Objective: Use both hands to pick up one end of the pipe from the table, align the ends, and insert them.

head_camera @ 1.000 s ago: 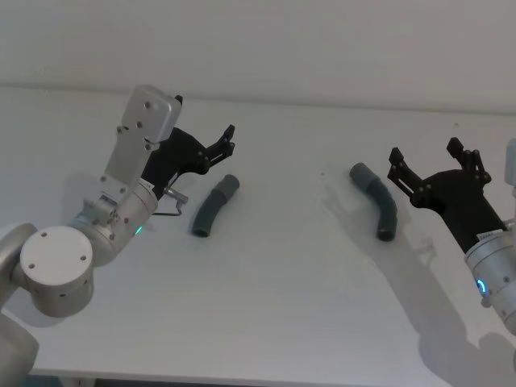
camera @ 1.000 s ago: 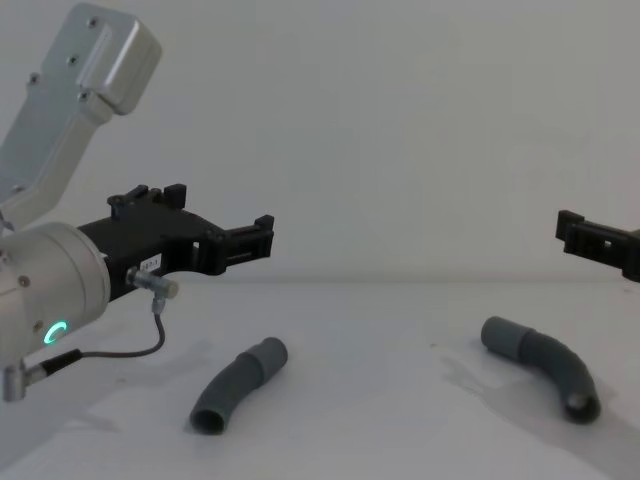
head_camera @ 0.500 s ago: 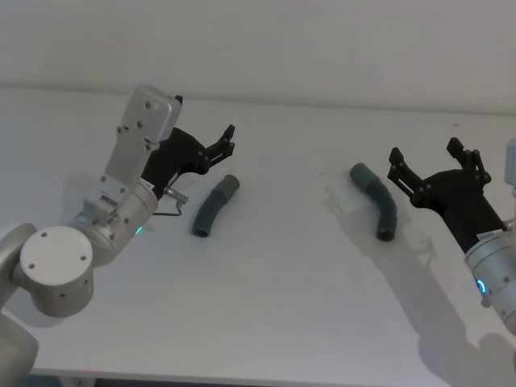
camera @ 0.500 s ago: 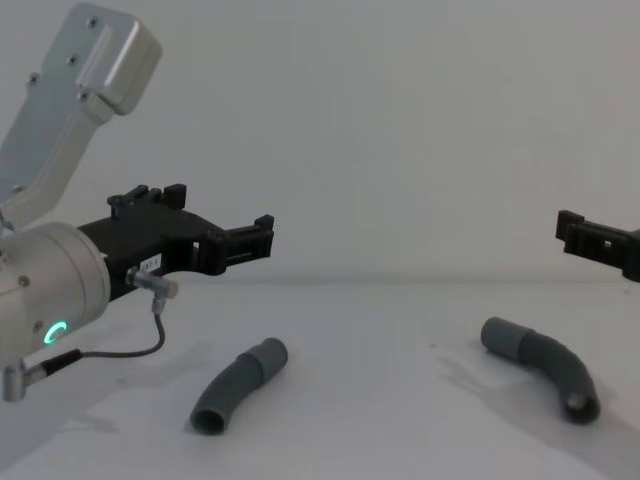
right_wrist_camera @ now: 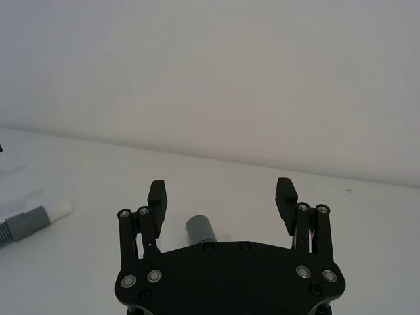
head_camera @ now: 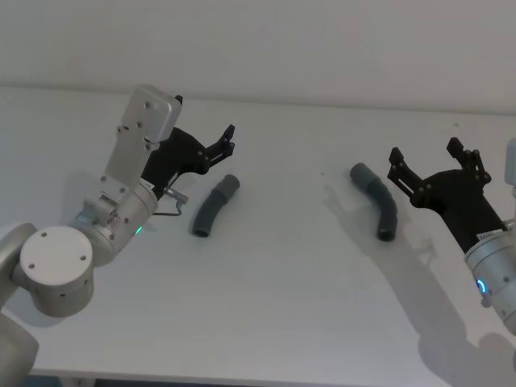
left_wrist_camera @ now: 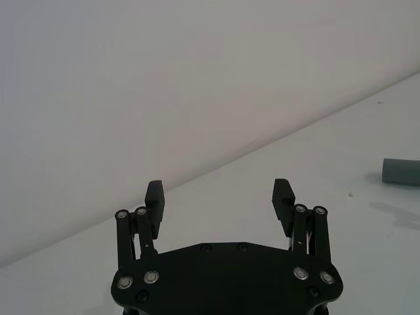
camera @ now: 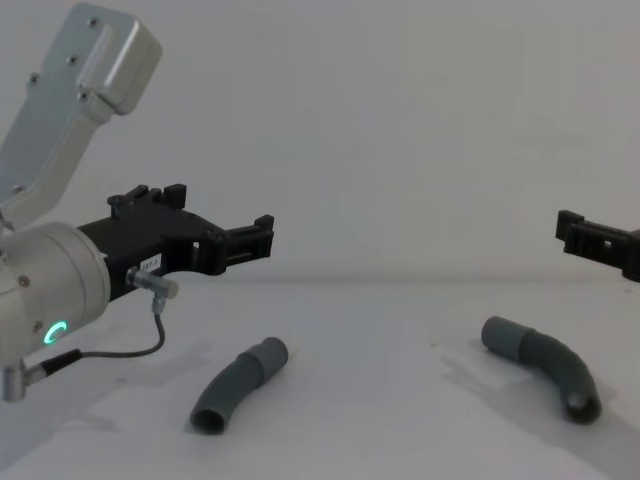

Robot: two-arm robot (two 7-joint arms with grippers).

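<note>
From the head, the left gripper (head_camera: 230, 139) hangs near the left hose piece (head_camera: 212, 208), the right gripper (head_camera: 425, 151) beside the right hose piece (head_camera: 379, 197), both pieces lying on the table (head_camera: 274, 282); wrist views show each gripper's jaws spread apart; from the chest, both grippers hang above it.

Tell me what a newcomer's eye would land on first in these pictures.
Two curved grey hose pieces lie well apart on the white table: the left hose piece and the right hose piece. A black tool hovers open by each. The left tool is near the far end of its piece, and the right tool is to the right of its piece.
</note>
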